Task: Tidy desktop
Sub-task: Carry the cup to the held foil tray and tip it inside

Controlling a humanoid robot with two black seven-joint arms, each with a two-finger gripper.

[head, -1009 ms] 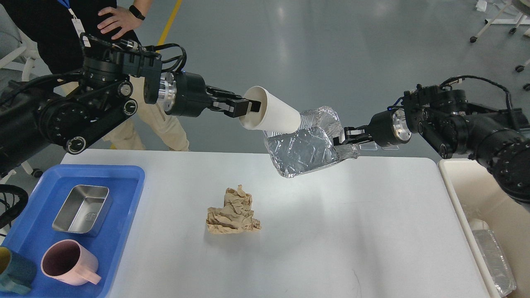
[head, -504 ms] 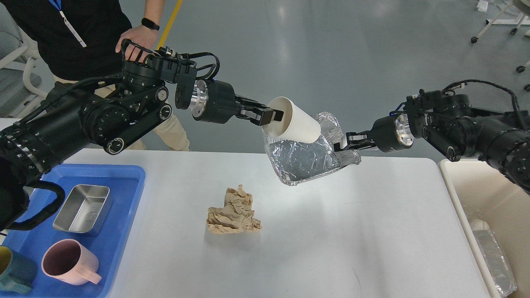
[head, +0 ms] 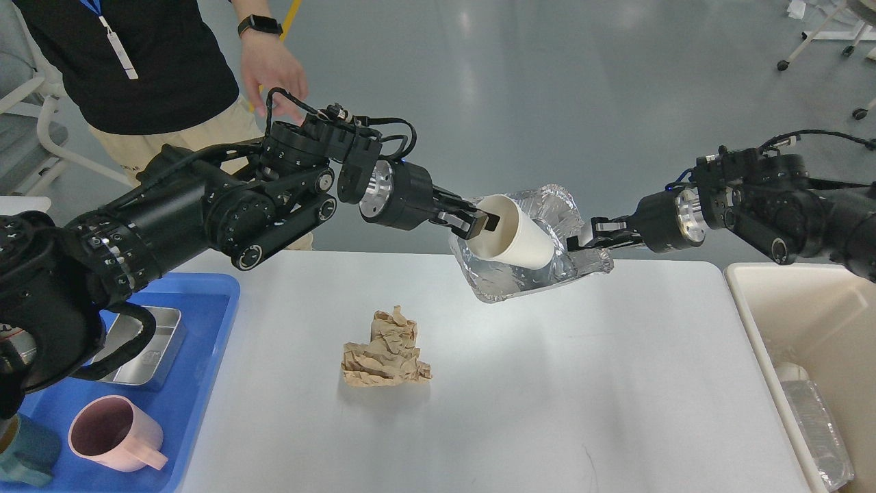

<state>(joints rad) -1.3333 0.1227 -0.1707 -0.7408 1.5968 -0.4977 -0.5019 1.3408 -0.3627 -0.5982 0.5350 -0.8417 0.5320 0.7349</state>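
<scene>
Spanning most of the view, the desktop (head: pixel 547 383) holds a crumpled paper wad (head: pixel 385 350) near its middle and a blue tray of dishes at its left. Above its far edge, the left gripper (head: pixel 483 227) pinches a white cup's (head: pixel 513 239) rim, nesting it in a foil tray (head: pixel 534 263) pinched at its edge by the right gripper (head: pixel 582 241). Next, probably: release the cup, then carry the tray to the bin (head: pixel 814 308) at right.
</scene>
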